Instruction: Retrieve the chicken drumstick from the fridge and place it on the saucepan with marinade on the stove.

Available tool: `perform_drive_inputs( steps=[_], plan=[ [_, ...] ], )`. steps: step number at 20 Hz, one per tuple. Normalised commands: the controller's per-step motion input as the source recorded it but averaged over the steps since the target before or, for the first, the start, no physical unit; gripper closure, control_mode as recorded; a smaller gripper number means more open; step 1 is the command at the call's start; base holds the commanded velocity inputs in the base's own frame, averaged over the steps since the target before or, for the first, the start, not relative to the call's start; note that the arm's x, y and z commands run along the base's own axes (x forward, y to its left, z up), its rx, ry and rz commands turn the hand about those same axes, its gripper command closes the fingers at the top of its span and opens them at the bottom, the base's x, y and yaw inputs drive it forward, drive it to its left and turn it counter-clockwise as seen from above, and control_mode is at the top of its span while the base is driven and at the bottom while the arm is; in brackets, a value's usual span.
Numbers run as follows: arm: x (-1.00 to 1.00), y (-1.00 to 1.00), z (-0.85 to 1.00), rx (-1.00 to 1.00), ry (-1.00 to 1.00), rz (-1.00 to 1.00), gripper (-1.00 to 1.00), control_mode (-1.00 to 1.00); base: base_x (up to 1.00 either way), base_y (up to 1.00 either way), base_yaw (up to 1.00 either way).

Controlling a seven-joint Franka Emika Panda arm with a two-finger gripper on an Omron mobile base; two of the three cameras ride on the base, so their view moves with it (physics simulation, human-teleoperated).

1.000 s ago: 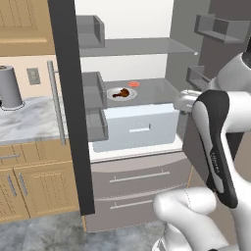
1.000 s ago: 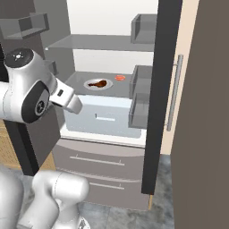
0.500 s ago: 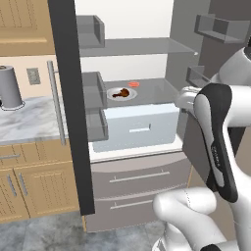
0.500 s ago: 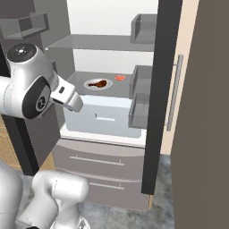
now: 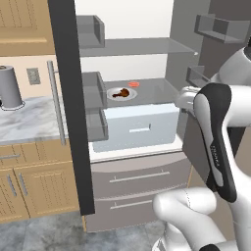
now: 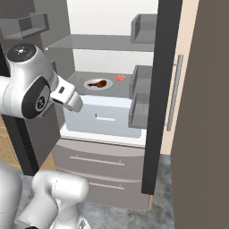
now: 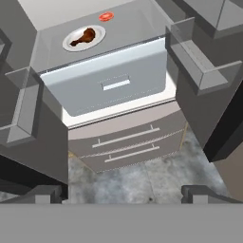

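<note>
Fridge (image 5: 142, 132) open w/ both doors wide. Chicken drumstick (image 7: 84, 36) on a small plate (image 7: 71, 42), prob. white, on inner shelf. Hand (image 7: 121, 192) wide, empty, well short of it.

Simulated home kitchen, rendered. Landmark is the fridge (image 5: 137, 162): tall grey French-door unit, both doors swung open, white interior, grey shelves, door bins, two lower drawers with bar handles. On a shelf inside it, a white plate (image 5: 121, 93) with the chicken drumstick (image 5: 123, 92), and a small flat red-orange item (image 5: 133, 84) just behind. Left of the fridge: marble-look countertop (image 5: 29, 120) over light wood base cabinets (image 5: 24, 184), wood upper cabinet above, wall outlet (image 5: 33, 76), grey cylindrical canister (image 5: 10, 87) on the counter. Grey stone-tile floor (image 7: 142, 178) in front of the fridge.
</note>
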Motion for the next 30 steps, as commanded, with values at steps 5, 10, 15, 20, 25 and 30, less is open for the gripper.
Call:
perform_drive_inputs(
  steps=[5, 10, 15, 20, 25, 30],
  plan=[
    [0.01, 0.02, 0.0, 0.0, 0.0, 0.0, -1.0, -1.0, 0.0, 0.0, 0.0],
    [0.0, 0.05, -0.01, 0.0, 0.0, 0.0, -1.0, 1.0, 0.12, 0.3, 0.0],
    [0.0, 0.0, 0.0, 0.0, 0.0, 0.0, -1.0, 1.0, 0.27, 0.02, 0.0],
    [0.0, 0.0, 0.0, 0.0, 0.0, 0.0, -1.0, 1.0, 0.56, 0.0, 0.0],
    [0.0, 0.0, 0.0, 0.0, 0.0, 0.0, -1.0, 1.0, 0.76, 0.0, 0.0],
    [0.0, 0.0, 0.0, 0.0, 0.0, 0.0, -1.0, 1.0, 0.72, 0.0, 0.0]
  ],
)
